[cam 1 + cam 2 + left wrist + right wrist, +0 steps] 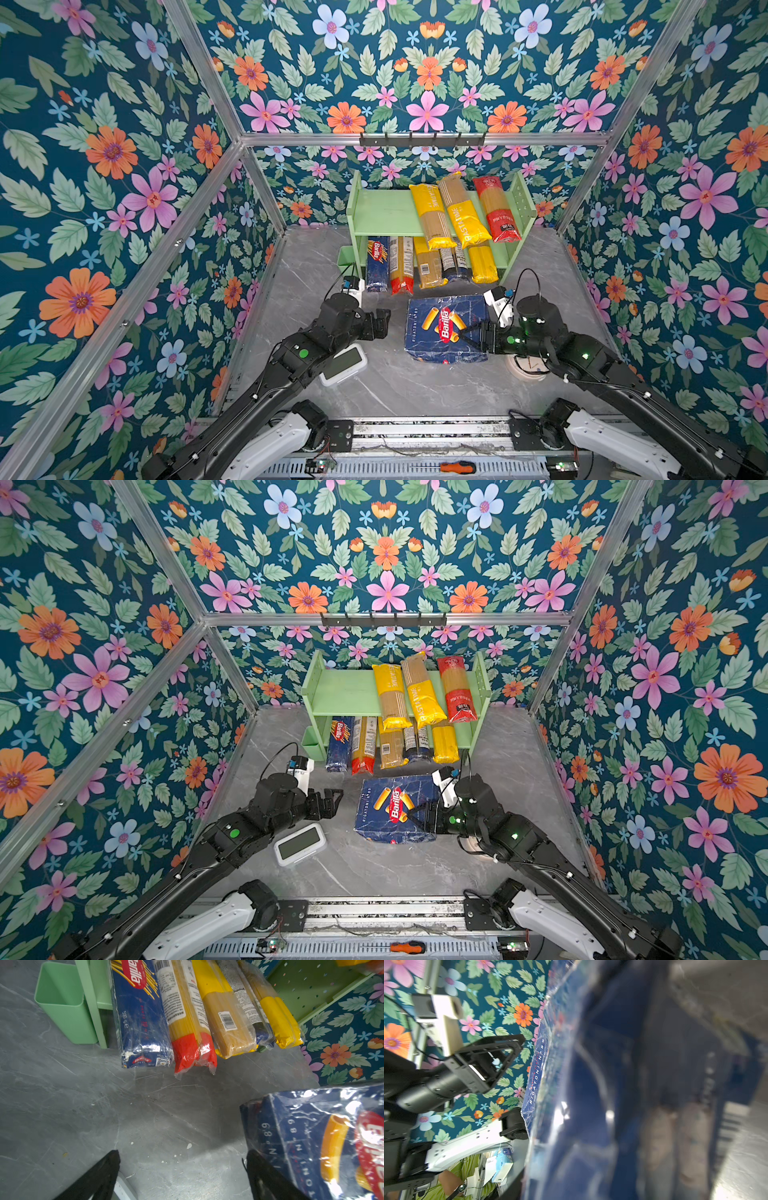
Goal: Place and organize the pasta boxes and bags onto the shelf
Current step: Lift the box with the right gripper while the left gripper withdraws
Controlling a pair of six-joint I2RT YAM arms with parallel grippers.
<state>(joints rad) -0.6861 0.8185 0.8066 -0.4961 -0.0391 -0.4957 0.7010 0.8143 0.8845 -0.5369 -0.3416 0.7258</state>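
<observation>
Black arms [266,374], white base links [270,440], green lights [304,353]

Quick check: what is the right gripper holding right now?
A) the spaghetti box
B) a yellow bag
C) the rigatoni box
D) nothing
C: in a top view the right gripper is closed on the right edge of the rigatoni box, in front of the shelf. The spaghetti box lies in the lower tier.
</observation>
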